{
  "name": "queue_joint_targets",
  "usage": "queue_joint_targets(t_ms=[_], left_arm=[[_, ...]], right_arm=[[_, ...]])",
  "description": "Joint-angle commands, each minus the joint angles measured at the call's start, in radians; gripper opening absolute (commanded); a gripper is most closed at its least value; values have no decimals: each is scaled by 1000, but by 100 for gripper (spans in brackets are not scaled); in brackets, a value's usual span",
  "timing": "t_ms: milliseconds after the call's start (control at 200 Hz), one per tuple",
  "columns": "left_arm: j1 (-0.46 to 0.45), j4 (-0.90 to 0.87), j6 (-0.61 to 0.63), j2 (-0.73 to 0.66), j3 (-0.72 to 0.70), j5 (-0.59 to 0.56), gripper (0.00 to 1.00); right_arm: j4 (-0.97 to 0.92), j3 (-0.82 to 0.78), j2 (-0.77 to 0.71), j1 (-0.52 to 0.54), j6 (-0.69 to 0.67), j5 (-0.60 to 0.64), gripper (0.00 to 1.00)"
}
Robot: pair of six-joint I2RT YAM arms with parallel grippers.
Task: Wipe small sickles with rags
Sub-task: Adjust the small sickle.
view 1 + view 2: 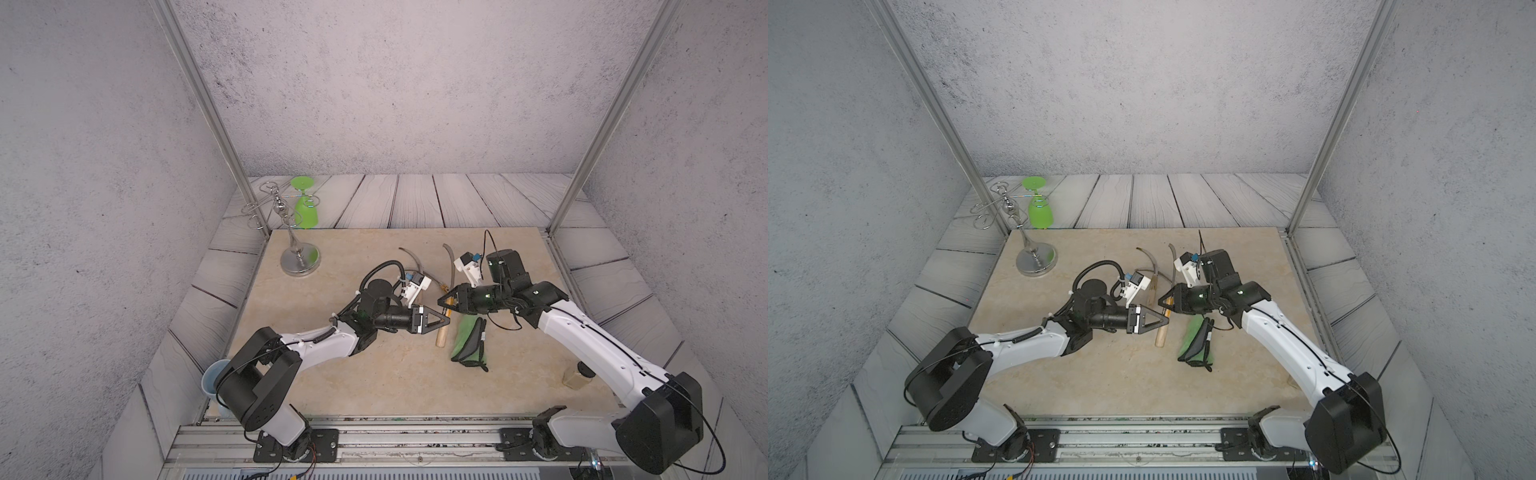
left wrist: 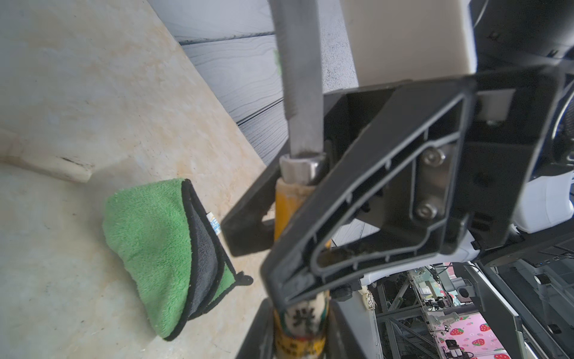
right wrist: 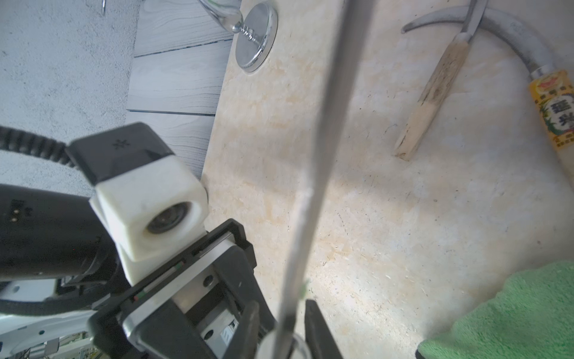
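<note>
Near the middle of the tan stone bench (image 1: 353,374), a little toward 3 o'clock, both of my hands meet on the held sickle (image 1: 441,336). Its pale wooden handle carries a yellow label band. Its thin grey blade points toward 12 o'clock.

My left hand (image 1: 447,321) reaches in from 9 o'clock and is clamped on the handle at the label. In the left wrist view the handle runs straight between its two sides. My right hand (image 1: 439,301) comes in from 3 o'clock, just beyond the left one. Its black fingers (image 2: 341,192) are closed against both sides of the handle, just below the metal collar. I cannot tell whether the butt end of the handle touches the bench.

The rag (image 1: 467,343) is a folded bright green fuzzy cloth with a grey inner face and black trim. It lies flat on the bench just beside the held sickle, at about 4 o'clock from it. Neither hand touches it.

Two more sickles lie on the bench at about 11 o'clock from the hands, with their blades crossing. They are the plain-handled sickle (image 3: 431,99) and the labelled sickle (image 3: 556,115). In both top views my arms partly hide them.

At the bench's 10 o'clock corner stands a chrome wire glass rack (image 1: 300,259). It holds a green glass (image 1: 305,210) upside down.
</note>
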Motion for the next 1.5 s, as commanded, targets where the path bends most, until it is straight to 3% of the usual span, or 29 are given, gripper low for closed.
queue_joint_targets(t_ms=[0,355,1011,1121,1341,1386,1436,1496], left_arm=[[-4,55,3,-3,13,-63,28],[-20,93,-9,23,13,-135,40],[-37,80,-9,86,78,-162,39],[-38,80,-11,92,87,-158,34],[-37,84,-16,100,87,-156,1],[-37,85,-17,103,86,-158,0],[-36,89,-16,104,83,-162,0],[-33,104,-18,102,74,-168,0]], right_arm=[[59,-28,-41,4,92,92,15],[198,-58,-49,22,280,198,15],[209,-63,-43,62,325,222,16],[212,-65,-42,66,326,220,16],[214,-57,-39,70,322,225,16],[215,-57,-38,71,321,223,17],[215,-56,-39,71,317,222,22],[196,-51,-42,71,305,233,35]])
